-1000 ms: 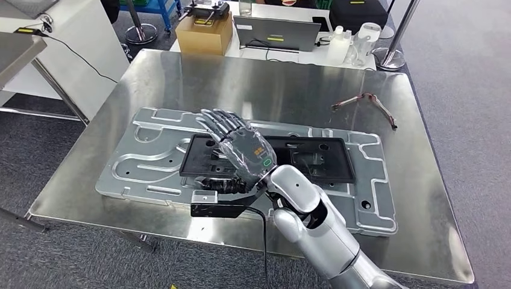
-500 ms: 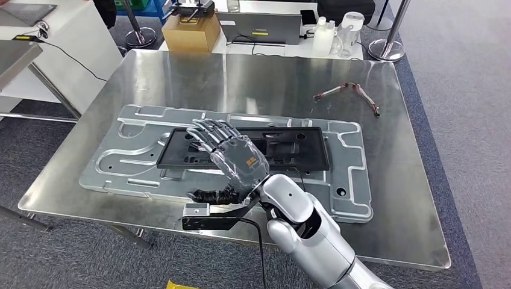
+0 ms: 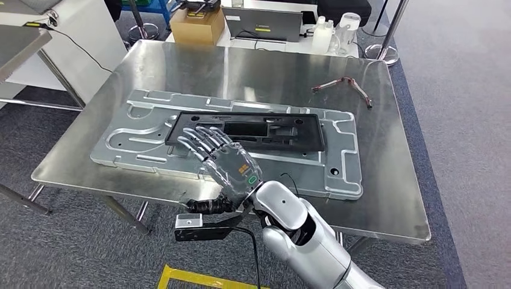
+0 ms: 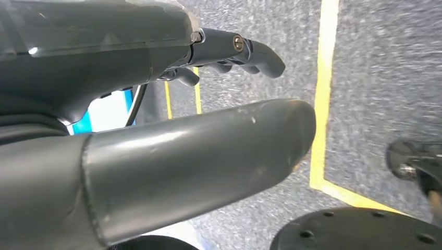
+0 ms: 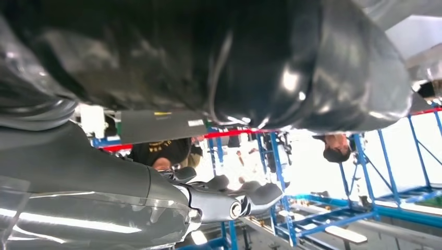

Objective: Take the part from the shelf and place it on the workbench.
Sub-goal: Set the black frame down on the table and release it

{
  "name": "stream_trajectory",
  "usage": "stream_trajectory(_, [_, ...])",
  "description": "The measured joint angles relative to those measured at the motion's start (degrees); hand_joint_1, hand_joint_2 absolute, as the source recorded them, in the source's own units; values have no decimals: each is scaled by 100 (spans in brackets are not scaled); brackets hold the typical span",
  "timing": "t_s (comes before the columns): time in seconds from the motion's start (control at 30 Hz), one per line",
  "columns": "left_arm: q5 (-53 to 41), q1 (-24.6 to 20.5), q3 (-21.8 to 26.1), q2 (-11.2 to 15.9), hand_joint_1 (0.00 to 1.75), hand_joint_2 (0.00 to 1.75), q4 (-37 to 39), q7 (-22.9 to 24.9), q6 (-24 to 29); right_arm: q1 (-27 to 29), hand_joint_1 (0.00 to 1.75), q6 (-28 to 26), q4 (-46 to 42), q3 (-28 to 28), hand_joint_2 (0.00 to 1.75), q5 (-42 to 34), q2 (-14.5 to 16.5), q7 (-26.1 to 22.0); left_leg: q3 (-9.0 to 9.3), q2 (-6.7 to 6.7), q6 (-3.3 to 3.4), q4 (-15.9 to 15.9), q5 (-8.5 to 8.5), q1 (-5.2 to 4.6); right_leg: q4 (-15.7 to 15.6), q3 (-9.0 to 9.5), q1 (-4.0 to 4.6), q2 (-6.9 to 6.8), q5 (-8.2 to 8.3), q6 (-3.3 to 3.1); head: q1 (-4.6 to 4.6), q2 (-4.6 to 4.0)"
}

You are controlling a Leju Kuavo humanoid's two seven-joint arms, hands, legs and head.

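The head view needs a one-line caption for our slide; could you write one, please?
Right hand open above the workbench, where the black part lies on a stamped metal panel.

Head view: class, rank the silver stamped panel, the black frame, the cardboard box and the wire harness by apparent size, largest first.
1. silver stamped panel
2. black frame
3. cardboard box, though it sits farther off, so it looks smaller than it is
4. wire harness

Black part (image 3: 247,131) lies on metal panel (image 3: 337,162), atop workbench (image 3: 385,198).
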Motion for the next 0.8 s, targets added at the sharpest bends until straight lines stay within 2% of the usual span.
stream_trajectory(0.03, [-15, 0, 2, 0, 0, 0, 0, 0, -10, 9, 0, 0, 2, 3, 0, 0, -4, 0, -94, 4, -14, 8, 72, 6, 361, -67, -36, -1, -206, 42, -1, 0])
stream_trajectory(0.07, [-27, 1, 5, 0, 0, 0, 0, 0, -20, 17, 0, 1, 5, 5, 0, 0, -7, 0, -192, 8, -34, 24, 140, 17, 644, -89, -71, -2, -268, 84, -1, 0])
stream_trajectory(0.1, [-38, 1, 9, 0, 0, 0, 0, 0, -29, 22, 0, 2, 8, 9, 0, 0, -9, 0, -302, 12, -62, 50, 202, 34, 764, -31, -105, -3, -186, 126, -1, 0])
stream_trajectory(0.13, [-43, 0, 15, 0, 0, 0, 0, 0, -33, 22, 0, 2, 11, 14, 0, 0, -8, 0, -411, 14, -96, 91, 254, 56, 696, 122, -140, -6, -25, 169, -1, 0])
stream_trajectory(0.17, [-41, 0, 21, 0, 0, 0, 0, 0, -34, 16, 0, 2, 14, 26, 0, 0, 0, 1, -517, 15, -133, 151, 293, 79, 429, 379, -177, -11, 124, 210, -1, 0])
stream_trajectory(0.2, [-39, 0, 29, 1, 0, 0, -2, 0, -34, 4, 0, 2, 14, 43, 0, -1, 16, 1, -618, 14, -172, 223, 321, 94, 43, 683, -199, -16, 153, 246, 0, 0])
stream_trajectory(0.23, [-40, -3, 37, 1, 0, 0, -3, 0, -34, -9, 0, 2, 13, 60, 0, -3, 39, 3, -696, 11, -209, 294, 342, 101, -327, 943, -201, -12, 95, 237, -2, 0])
stream_trajectory(0.27, [-49, -9, 51, 0, 0, 0, -5, 0, -36, -22, 0, 4, 11, 76, 0, -6, 63, 9, -749, 8, -250, 351, 366, 97, -604, 1114, -194, -10, 0, 207, -2, 0])
stream_trajectory(0.3, [-78, -18, 74, -2, 0, 0, -5, 0, -42, -33, 0, 10, 10, 88, 0, -10, 83, 16, -779, 5, -294, 378, 398, 98, -744, 1178, -168, -5, -84, 153, -4, 0])
stream_trajectory(0.37, [-192, -41, 146, -7, 0, 0, 3, 0, -73, -45, 0, 33, 13, 99, 0, -15, 97, 40, -809, -1, -385, 382, 465, 120, -777, 1118, -146, -17, -33, 10, -5, 0])
stream_trajectory(0.4, [-266, -51, 194, -8, 0, 0, 11, 0, -97, -49, 0, 46, 15, 103, 0, -15, 98, 49, -849, -6, -420, 425, 393, 138, -782, 1066, -143, -26, 30, -58, -6, 0])
stream_trajectory(0.43, [-337, -58, 239, -9, 0, 0, 19, 0, -125, -53, 0, 55, 16, 104, 0, -15, 99, 57, -910, -12, -446, 559, 208, 148, -793, 999, -147, -36, 103, -118, -6, 0])
stream_trajectory(0.47, [-397, -67, 277, -9, 0, 0, 27, 0, -151, -54, 0, 60, 17, 104, 0, -13, 101, 65, -989, -16, -466, 808, -77, 157, -799, 920, -148, -44, 177, -159, -6, 0])
stream_trajectory(0.5, [-458, -76, 308, -9, 0, 0, 33, -1, -175, -50, 0, 60, 17, 104, 0, -6, 99, 79, -1074, -19, -482, 1145, -395, 157, -798, 833, -138, -42, 249, -183, -7, 1])
stream_trajectory(0.53, [-520, -91, 328, -9, 0, 0, 39, -3, -198, -39, 0, 56, 15, 103, 0, 3, 94, 99, -1136, -21, -494, 1510, -634, 157, -793, 745, -125, -43, 319, -193, -6, 1])
stream_trajectory(0.57, [-590, -111, 346, -9, 0, 0, 47, -7, -215, -18, 0, 48, 11, 100, 0, 16, 81, 121, -1149, -22, -499, 1802, -739, 157, -787, 657, -112, -45, 385, -194, -6, 1])
stream_trajectory(0.6, [-663, -132, 362, -9, 0, 0, 57, -13, -228, 13, 0, 34, 2, 93, 0, 33, 61, 140, -1092, -23, -493, 1948, -708, 156, -779, 571, -99, -47, 449, -191, -6, 1])
stream_trajectory(0.63, [-734, -151, 378, -9, 0, 0, 71, -21, -236, 55, 0, 15, -17, 78, 0, 54, 32, 150, -941, -25, -476, 1902, -573, 154, -772, 488, -88, -49, 510, -183, -5, 0])
stream_trajectory(0.67, [-795, -170, 390, -9, 0, 0, 86, -28, -238, 101, 0, -4, -45, 53, 0, 77, -3, 155, -688, -30, -445, 1656, -420, 150, -767, 412, -79, -46, 573, -171, -6, 0])
stream_trajectory(0.7, [-838, -190, 400, -9, 0, 0, 102, -36, -233, 146, 0, -25, -79, 22, 0, 99, -38, 155, -353, -46, -402, 1259, -352, 140, -761, 348, -72, -42, 635, -155, -6, 0])
stream_trajectory(0.73, [-866, -211, 407, -9, 0, 0, 115, -40, -222, 189, 0, -49, -114, -15, 0, 118, -73, 154, -9, -61, -361, 789, -369, 125, -756, 298, -63, -36, 696, -131, -6, 0])
stream_trajectory(0.77, [-877, -232, 411, -9, 0, 0, 128, -44, -207, 231, 0, -74, -140, -49, 0, 136, -107, 152, 240, -75, -326, 421, -428, 105, -765, 274, -59, -33, 760, -99, -5, 0])
stream_trajectory(0.8, [-875, -249, 412, -9, 0, 0, 139, -45, -183, 275, 0, -98, -157, -79, 0, 152, -137, 147, 383, -85, -295, 181, -495, 83, -783, 265, -62, -33, 821, -62, -4, 0])
